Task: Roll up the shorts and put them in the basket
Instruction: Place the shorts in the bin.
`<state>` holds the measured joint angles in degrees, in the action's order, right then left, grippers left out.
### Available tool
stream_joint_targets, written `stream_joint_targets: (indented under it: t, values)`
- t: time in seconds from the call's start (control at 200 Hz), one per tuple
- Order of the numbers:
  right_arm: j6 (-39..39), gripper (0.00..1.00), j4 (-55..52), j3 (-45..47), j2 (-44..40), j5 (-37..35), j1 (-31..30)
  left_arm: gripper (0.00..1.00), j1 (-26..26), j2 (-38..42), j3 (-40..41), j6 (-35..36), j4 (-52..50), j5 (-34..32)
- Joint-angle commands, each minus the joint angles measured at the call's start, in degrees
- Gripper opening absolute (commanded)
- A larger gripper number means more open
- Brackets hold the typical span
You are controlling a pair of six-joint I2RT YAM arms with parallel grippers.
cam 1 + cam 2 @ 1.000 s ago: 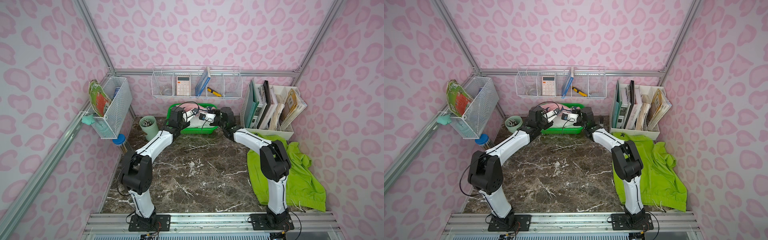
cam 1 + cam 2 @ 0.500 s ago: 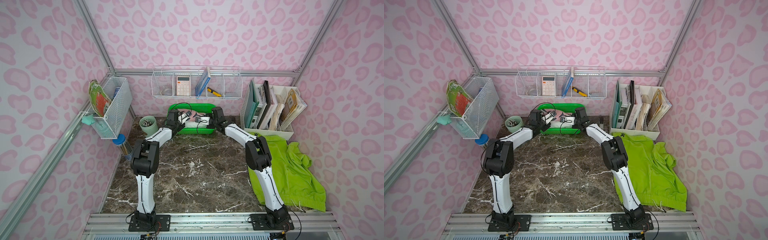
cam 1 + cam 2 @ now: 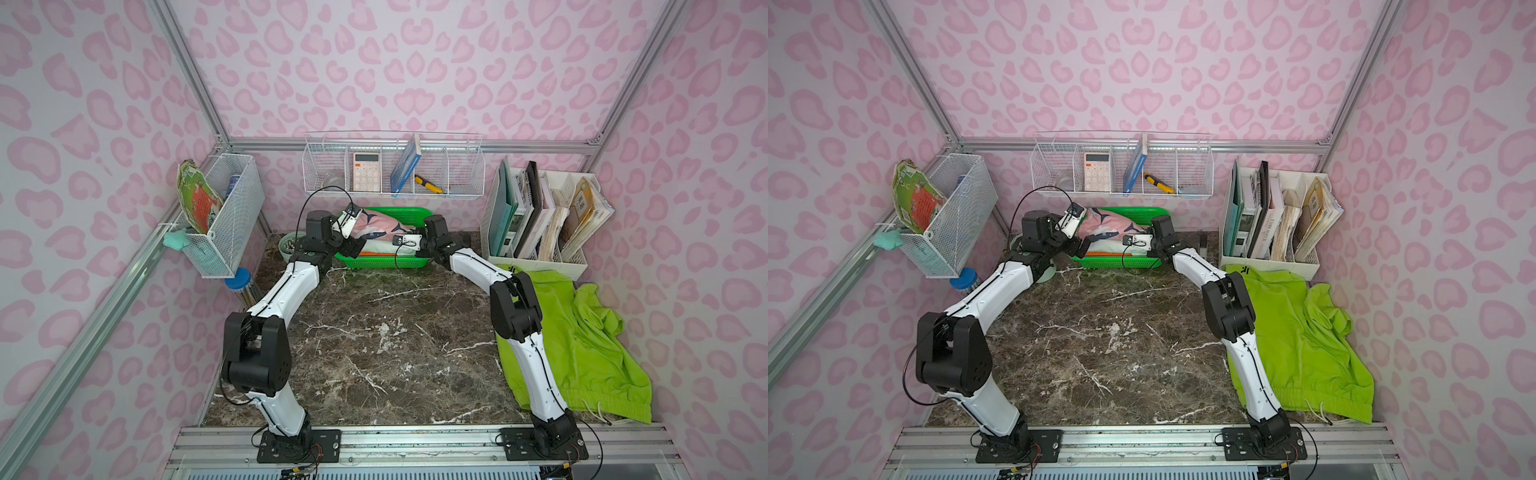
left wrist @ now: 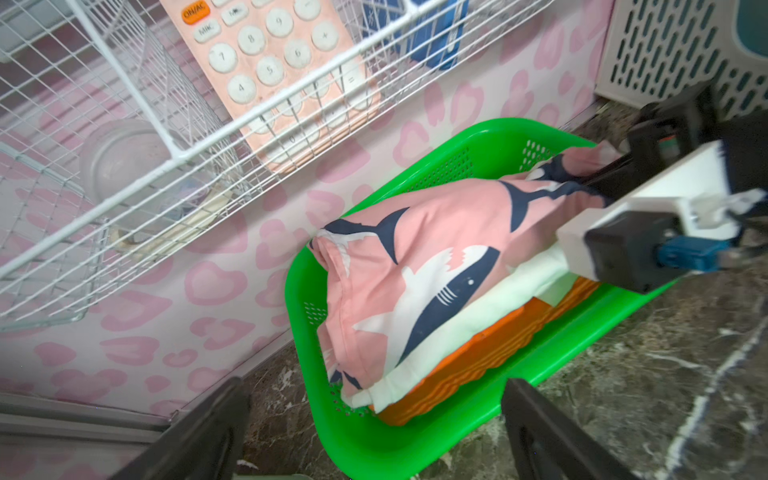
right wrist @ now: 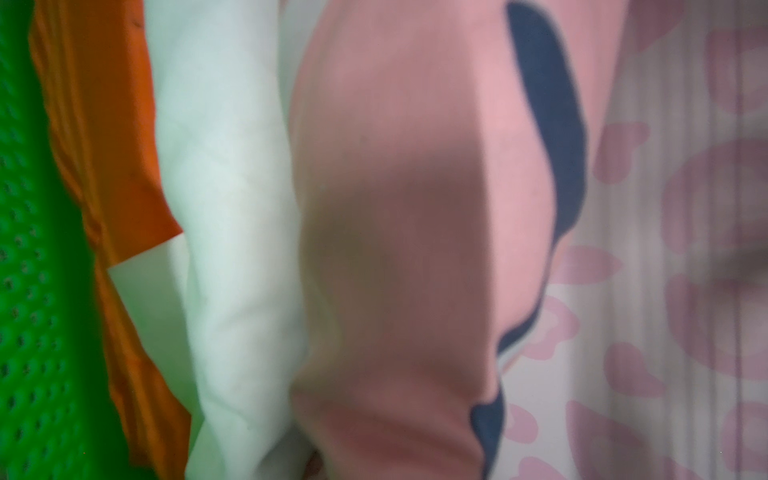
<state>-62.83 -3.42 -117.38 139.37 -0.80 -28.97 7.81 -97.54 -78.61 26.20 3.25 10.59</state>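
Pink shorts point(image 3: 384, 226) rolled, long axis left-right, in far basket point(image 3: 382, 262) | left end effector point(image 4: 374, 390) open at its left end | right end effector point(image 4: 598, 178) closed, apparently pinching its right end | green shorts point(image 3: 582, 345) unrolled on surface point(image 3: 374, 332), right side; right arm nearer

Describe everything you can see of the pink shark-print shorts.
The pink shorts are soft cloth printed with navy-and-white sharks, rolled into a plump bundle. They lie lengthwise in the green basket by the back wall, on top of a folded white cloth over an orange item. The right gripper seems shut on their far end; the left gripper stands open, clear of them.
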Motion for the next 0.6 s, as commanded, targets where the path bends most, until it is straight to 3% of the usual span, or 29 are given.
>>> stream_joint_targets:
  t: [0.0, 0.035, 0.125, 0.185, 0.6]
  values:
    - [-0.4, 0.00, -2.6, 0.6, -0.5, -1.9, -0.5, 0.93, -0.2, 1.2, 0.2, -7.8, 4.1, 5.2]
    - [-0.5, 0.00, -2.5, 0.7, -0.5, -2.1, -0.7, 0.83, -0.2, 0.6, -0.8, -8.9, 4.4, 6.7]
    - [-0.6, 0.00, -2.5, 1.2, -0.8, -2.1, -1.2, 0.27, -0.1, -3.0, -2.7, -11.4, 8.3, 8.1]
    - [-0.8, 0.00, -2.3, 2.2, -1.3, -2.0, -1.5, 0.00, -0.2, -6.3, -3.2, -12.0, 12.4, 8.9]
    - [-1.2, 0.00, 0.4, 5.5, -2.3, -2.1, -1.5, 0.00, -0.3, -22.6, -14.1, -18.3, 16.3, 17.0]
